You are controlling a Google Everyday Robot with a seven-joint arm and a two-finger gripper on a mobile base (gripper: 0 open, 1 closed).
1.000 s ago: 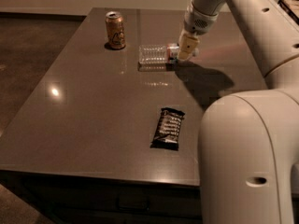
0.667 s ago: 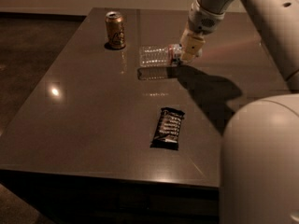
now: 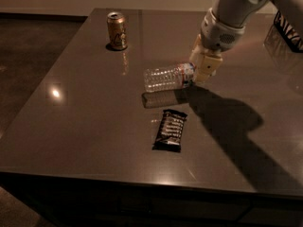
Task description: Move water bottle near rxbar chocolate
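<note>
The water bottle (image 3: 166,77) is a clear ribbed bottle with a reddish-and-white label. It lies level with its cap end to the right, a little above the table, and its reflection shows just below it. My gripper (image 3: 202,70) is shut on the bottle's cap end, coming in from the upper right. The cap is hidden between the fingers (image 3: 208,66). The rxbar chocolate (image 3: 170,129) lies flat in its shiny black wrapper, just in front of the bottle.
A gold drink can (image 3: 117,30) stands at the back left of the grey table (image 3: 71,126). A black-and-white object (image 3: 289,30) sits at the far right edge. The arm's shadow falls to the right of the bar.
My gripper has carried the bottle from the back of the table toward the front, closer to the black bar. The bar and the can have not moved.
</note>
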